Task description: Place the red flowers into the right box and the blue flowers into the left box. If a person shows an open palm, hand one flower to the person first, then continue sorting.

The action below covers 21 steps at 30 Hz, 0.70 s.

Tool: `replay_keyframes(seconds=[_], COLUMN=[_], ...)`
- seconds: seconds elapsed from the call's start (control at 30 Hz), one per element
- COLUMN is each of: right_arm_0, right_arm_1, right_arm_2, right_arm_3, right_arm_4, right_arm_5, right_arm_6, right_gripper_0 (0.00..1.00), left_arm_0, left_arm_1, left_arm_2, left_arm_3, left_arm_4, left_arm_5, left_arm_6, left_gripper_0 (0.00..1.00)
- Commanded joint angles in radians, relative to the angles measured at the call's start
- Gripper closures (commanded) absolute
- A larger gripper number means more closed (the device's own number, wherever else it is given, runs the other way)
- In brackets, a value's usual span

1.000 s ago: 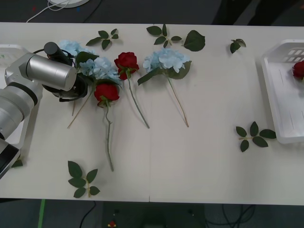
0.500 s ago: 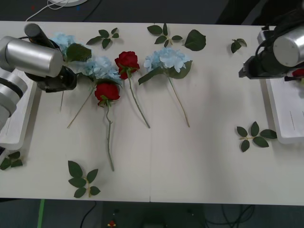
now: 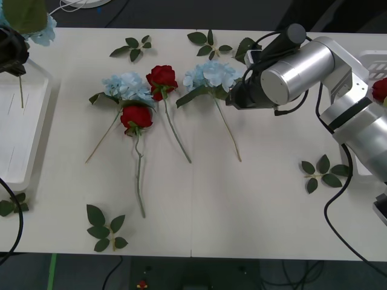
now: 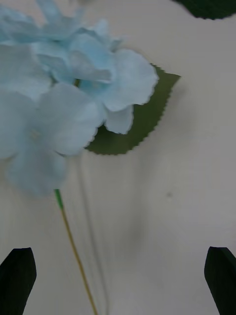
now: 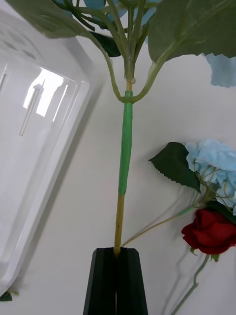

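My left claw (image 5: 117,275), clamped on a blue flower's stem (image 5: 125,147), hangs over the left box (image 3: 18,130) at the bench's left edge, while my right claw (image 4: 118,280), wide open, hovers above another blue flower (image 3: 211,75) mid-bench; two red flowers (image 3: 161,78) remain unsorted.

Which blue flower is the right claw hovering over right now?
The right claw, open, hangs over the rightmost blue flower, lying alone beside the upper red rose. Another blue flower lies farther left; the left claw holds a third.

Loose green leaf sprigs (image 3: 104,228) lie scattered across the white table (image 3: 254,205).
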Motion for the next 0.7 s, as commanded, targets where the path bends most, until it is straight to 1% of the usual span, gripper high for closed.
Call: replay_keyframes(seconds=[0.03, 0.1, 0.2, 0.27, 0.33, 0.47, 0.53, 0.67, 0.7], right_arm_0=[-0.103, -0.128, -0.154, -0.169, -0.181, -0.209, -0.220, -0.252, -0.257], right_arm_1=[0.078, 0.101, 0.125, 0.136, 0.148, 0.183, 0.196, 0.229, 0.236], right_arm_2=[-0.014, 0.005, 0.043, 0.062, 0.077, 0.094, 0.095, 0.103, 0.105], right_arm_3=[0.045, 0.093, 0.162, 0.206, 0.248, 0.343, 0.375, 0.469, 0.483], right_arm_4=[0.025, 0.037, 0.051, 0.053, 0.056, 0.065, 0.067, 0.073, 0.074], right_arm_5=[-0.018, -0.041, -0.095, -0.127, -0.153, -0.196, -0.205, -0.243, -0.250], right_arm_6=[0.010, 0.014, 0.014, 0.015, 0.017, 0.024, 0.029, 0.037, 0.038], right_gripper_0=[0.00, 0.00, 0.00, 0.00, 0.00, 0.00, 0.00, 0.00, 0.00], left_arm_0=[-0.037, -0.031, -0.025, -0.005, 0.026, 0.123, 0.150, 0.253, 0.264], left_arm_1=[0.085, 0.102, 0.118, 0.145, 0.169, 0.235, 0.249, 0.283, 0.286], left_arm_2=[0.091, 0.098, 0.100, 0.107, 0.120, 0.134, 0.135, 0.163, 0.170], left_arm_3=[-0.179, -0.227, -0.235, -0.233, -0.233, -0.230, -0.229, -0.216, -0.205], left_arm_4=[-0.003, -0.013, -0.016, -0.014, -0.002, 0.020, 0.026, 0.075, 0.089], left_arm_5=[0.077, 0.077, 0.077, 0.077, 0.077, 0.061, 0.053, 0.007, 0.000], left_arm_6=[-0.087, -0.127, -0.171, -0.219, -0.280, -0.411, -0.441, -0.461, -0.463], left_gripper_0=[1.00, 1.00, 1.00, 1.00, 1.00, 1.00, 1.00, 1.00, 1.00])
